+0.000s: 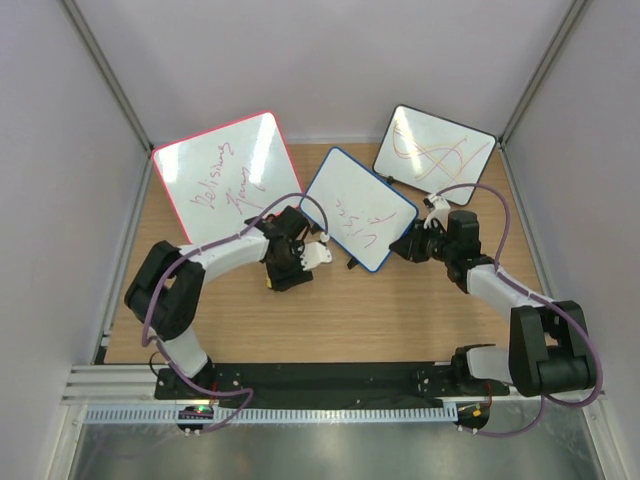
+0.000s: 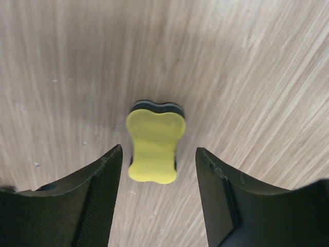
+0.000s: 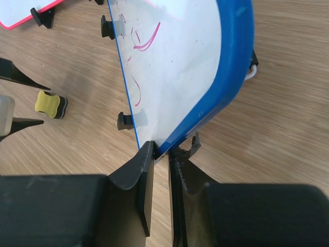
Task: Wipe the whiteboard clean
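The whiteboard [image 1: 358, 208] has a blue frame and red handwriting and stands tilted on small black feet mid-table. In the right wrist view its face [image 3: 180, 56] fills the top. My right gripper [image 3: 162, 150] is shut on the board's lower corner edge, and it shows at the board's right corner in the top view [image 1: 403, 244]. A yellow eraser with a black base [image 2: 155, 146] lies flat on the wood, left of the board [image 3: 51, 104]. My left gripper [image 2: 159, 154] is open, pointing down with one finger either side of the eraser, not touching it. It shows in the top view [image 1: 292, 268].
A larger pink-framed board [image 1: 225, 175] with red writing stands at the back left, and its corner shows in the right wrist view [image 3: 20, 13]. A black-framed board [image 1: 435, 148] with orange and red scribbles stands at the back right. Grey walls close in the table.
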Motion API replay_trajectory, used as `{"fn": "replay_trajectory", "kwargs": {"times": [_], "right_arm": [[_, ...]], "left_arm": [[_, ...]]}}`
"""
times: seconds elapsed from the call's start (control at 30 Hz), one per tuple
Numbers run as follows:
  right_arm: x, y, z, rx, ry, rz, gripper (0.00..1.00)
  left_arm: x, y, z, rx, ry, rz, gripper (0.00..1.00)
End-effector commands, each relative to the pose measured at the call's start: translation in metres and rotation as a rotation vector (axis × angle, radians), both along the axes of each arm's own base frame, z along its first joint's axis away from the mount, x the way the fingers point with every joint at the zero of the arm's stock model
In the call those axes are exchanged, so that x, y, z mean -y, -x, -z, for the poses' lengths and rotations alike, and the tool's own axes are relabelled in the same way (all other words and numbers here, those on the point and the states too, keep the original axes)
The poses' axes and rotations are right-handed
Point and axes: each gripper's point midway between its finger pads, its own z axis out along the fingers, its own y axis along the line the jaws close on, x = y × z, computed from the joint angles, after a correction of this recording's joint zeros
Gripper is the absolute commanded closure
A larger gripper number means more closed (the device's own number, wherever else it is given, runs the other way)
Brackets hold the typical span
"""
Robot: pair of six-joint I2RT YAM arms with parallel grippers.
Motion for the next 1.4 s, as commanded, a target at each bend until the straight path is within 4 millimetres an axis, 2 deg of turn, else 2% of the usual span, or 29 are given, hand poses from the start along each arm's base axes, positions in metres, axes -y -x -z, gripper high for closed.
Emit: {"fn": "replay_trajectory", "kwargs": {"times": [0.0,0.17,0.37,0.67,0.83,0.93,1.13,1.33,1.37], "right_arm": [[-0.001,-0.004,-0.008,0.053,0.036,-0.016,0.99],[-0.001,-0.004,-0.007,0.051,0.037,-0.019,0.99],[-0.002,-0.004,-0.008,0.053,0.037,-0.02,0.99],[-0.001,-0.004,-0.008,0.052,0.039,-0.018,0.99],[-0.001,-0.004,-0.009,0.052,0.04,-0.017,0.99],[-0.001,-0.004,-0.008,0.049,0.04,-0.017,0.99],[-0.001,-0.005,-0.005,0.044,0.042,-0.019,0.99],[-0.001,-0.005,-0.006,0.044,0.042,-0.014,0.99],[0.0,-0.005,-0.006,0.047,0.041,-0.013,0.99]], "left_arm": [[0.004,-0.012,-0.021,0.01,0.057,-0.002,0.41],[0.002,-0.013,-0.018,0.004,0.047,-0.008,0.44],[0.0,-0.002,-0.009,-0.044,0.045,0.0,0.41],[0.001,-0.011,-0.005,-0.007,0.038,-0.004,0.44],[0.002,-0.012,-0.006,-0.003,0.043,-0.01,0.51],[0.003,-0.008,-0.009,-0.009,0.063,0.005,0.51],[-0.001,-0.006,0.001,-0.023,0.036,0.004,0.5],[0.003,-0.01,-0.005,-0.004,0.057,-0.002,0.67],[0.004,-0.01,-0.006,-0.004,0.061,-0.001,0.75]]}}
